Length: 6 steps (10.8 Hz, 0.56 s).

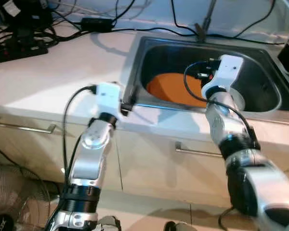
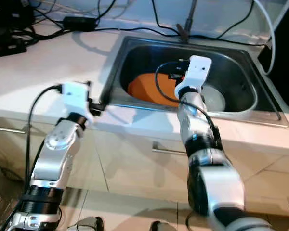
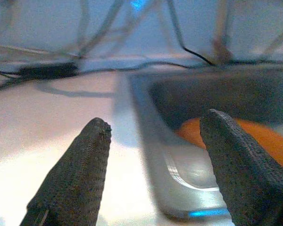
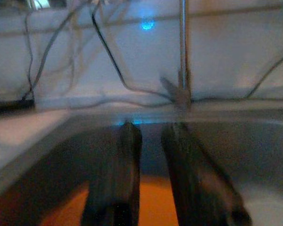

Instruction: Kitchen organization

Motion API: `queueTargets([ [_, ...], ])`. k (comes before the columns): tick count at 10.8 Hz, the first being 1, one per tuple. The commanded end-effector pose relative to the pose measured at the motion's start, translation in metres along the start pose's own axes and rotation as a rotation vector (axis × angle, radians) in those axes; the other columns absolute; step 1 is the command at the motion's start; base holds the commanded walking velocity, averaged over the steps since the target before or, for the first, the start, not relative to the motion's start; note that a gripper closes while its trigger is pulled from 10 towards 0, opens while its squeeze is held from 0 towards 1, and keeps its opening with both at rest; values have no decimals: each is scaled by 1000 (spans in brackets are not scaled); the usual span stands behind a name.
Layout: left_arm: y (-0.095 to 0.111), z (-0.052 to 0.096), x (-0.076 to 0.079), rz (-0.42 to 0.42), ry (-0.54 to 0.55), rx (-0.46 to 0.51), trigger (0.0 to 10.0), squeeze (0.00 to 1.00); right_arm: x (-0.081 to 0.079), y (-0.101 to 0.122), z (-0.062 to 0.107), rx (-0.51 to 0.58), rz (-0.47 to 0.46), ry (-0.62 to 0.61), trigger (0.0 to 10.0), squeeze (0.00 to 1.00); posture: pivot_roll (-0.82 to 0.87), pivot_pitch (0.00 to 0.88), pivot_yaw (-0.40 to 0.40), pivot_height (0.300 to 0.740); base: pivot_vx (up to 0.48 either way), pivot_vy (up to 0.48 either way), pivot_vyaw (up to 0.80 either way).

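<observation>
The robot stands at a pale countertop (image 1: 48,82) with a steel sink (image 2: 241,62) set into it. A deep orange bowl stands in the sink, towards the robot's left side of the basin.

The right gripper (image 4: 151,188) hangs over the basin above the bowl; its fingers stand close together with a narrow gap between them and nothing held, though the wrist view is blurred, so the gap is hard to judge. The left gripper (image 3: 155,174) hovers at the sink's near-left corner, straddling the rim, fingers spread wide and empty.

If the bowl is the item to be organised, I judge that a sound lift needs the right fingers parted further, lowered to the bowl's raised edge rather than its centre, and kept clear of the tap stem (image 4: 183,56) and trailing cables (image 1: 111,21).
</observation>
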<state>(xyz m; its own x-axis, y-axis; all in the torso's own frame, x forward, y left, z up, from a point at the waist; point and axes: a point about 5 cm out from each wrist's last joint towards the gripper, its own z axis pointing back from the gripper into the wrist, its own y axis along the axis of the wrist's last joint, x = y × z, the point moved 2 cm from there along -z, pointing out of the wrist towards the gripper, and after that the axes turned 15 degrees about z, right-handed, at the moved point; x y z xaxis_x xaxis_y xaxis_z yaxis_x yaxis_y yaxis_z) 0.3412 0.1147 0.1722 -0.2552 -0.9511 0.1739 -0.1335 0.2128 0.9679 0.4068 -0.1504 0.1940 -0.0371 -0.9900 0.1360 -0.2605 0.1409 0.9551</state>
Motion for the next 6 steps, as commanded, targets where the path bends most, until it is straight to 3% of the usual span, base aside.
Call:
queueTargets([
  [1,-4,3,-7,-9,39,25,10000,0,0,7,7,69,39,-6,10000,0,82,70,-44,740,0,0,0],
  [3,-4,9,-12,-19,72,66,10000,0,-2,-1,38,128,110,-17,10000,0,66,69,-38,740,0,0,0],
  [6,3,13,-9,-22,70,128,10000,0,-13,-10,64,101,72,-26,10000,0,62,76,-34,740,0,0,0],
])
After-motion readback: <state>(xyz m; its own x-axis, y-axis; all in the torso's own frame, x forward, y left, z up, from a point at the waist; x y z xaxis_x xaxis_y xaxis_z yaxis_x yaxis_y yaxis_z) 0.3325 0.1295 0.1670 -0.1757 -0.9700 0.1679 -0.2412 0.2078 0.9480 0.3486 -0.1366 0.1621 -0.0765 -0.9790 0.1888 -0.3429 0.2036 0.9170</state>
